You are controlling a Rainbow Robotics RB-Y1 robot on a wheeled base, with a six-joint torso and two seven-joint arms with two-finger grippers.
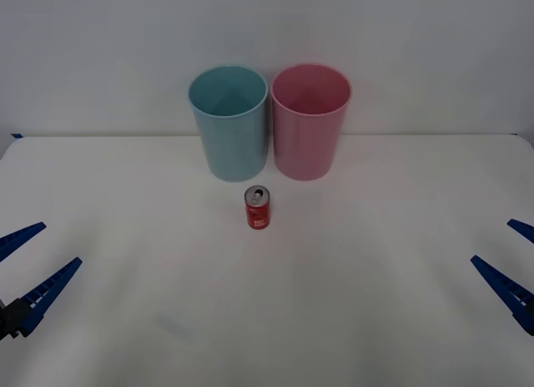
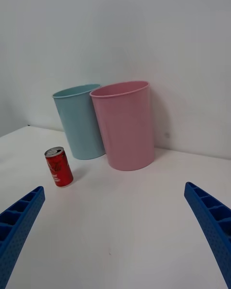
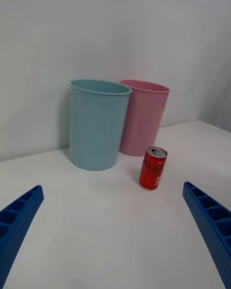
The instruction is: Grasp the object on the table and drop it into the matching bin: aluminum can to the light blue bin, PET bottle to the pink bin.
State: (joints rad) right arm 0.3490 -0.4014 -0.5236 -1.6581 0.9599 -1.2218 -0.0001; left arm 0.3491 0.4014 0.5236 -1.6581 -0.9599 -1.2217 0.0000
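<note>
Standing: one can | two bins | left claw, right claw spread wide, empty

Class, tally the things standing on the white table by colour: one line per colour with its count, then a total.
Light blue: 1, the light blue bin
Pink: 1, the pink bin
Red: 1, the aluminum can
Total: 3
</note>
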